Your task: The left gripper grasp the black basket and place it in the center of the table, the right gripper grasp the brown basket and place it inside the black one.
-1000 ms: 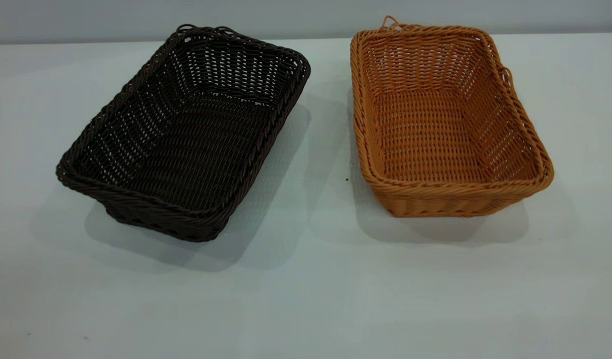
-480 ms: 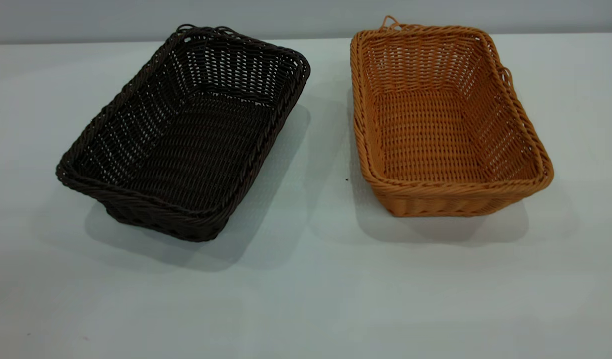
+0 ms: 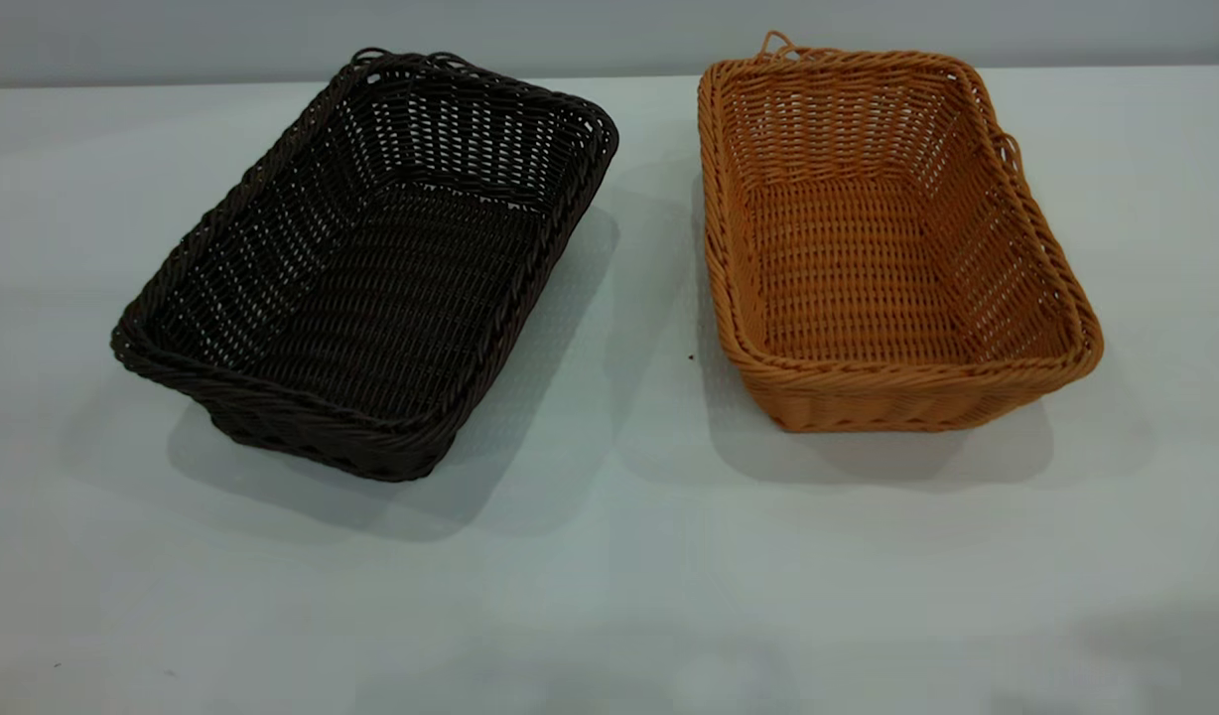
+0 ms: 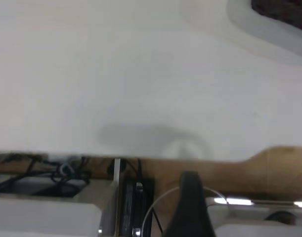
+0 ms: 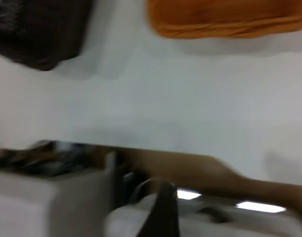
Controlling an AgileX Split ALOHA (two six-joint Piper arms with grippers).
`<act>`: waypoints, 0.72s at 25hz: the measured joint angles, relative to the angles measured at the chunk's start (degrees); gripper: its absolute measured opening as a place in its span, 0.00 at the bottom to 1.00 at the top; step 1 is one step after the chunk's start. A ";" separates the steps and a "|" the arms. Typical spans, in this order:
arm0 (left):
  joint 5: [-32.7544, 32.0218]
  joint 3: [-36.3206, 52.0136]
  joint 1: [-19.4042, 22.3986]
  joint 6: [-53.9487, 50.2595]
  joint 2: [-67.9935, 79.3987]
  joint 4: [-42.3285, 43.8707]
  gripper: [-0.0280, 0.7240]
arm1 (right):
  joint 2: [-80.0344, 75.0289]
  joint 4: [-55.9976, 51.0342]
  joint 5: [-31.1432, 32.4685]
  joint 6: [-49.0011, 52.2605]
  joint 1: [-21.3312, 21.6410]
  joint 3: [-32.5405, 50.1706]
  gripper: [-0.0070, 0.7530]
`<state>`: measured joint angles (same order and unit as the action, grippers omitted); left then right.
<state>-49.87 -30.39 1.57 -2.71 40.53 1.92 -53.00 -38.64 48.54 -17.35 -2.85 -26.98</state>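
Sitting unmoved: black basket [image 3: 371,268], brown basket [image 3: 892,238].

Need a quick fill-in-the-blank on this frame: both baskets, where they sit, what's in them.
1. In the exterior view, the dark brown-black woven wicker basket sits to the ____ of the orange-tan woven wicker basket.
2. Both baskets rest on the white ____.
3. The inside of each basket is ____.
4. The two baskets are ____, not nested.

Missing words: left; table; empty; apart

The brown basket [image 5: 225,19] and the black basket [image 5: 37,32] rest apart on the table [image 5: 155,98]; 1 dark finger [image 5: 164,212] shows.
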 joint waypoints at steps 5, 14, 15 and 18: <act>8.89 -1.21 0.00 0.25 11.57 -1.92 0.76 | -21.22 -22.52 -2.20 -10.40 0.00 -0.08 0.88; 18.45 -6.49 0.00 0.37 28.84 -2.88 0.76 | -49.60 -59.96 -1.47 -19.56 -3.92 -0.99 0.80; 19.01 -6.93 0.00 0.37 30.18 -2.88 0.76 | -51.81 -61.91 -1.40 -20.11 -5.17 -1.74 0.79; 20.10 -7.87 0.00 0.37 33.29 -2.88 0.76 | -57.46 -64.15 -2.82 -18.35 -8.66 -4.96 0.79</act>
<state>-29.77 -38.25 1.57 -2.34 73.82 -0.95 -110.46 -102.79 45.72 -35.70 -11.51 -31.94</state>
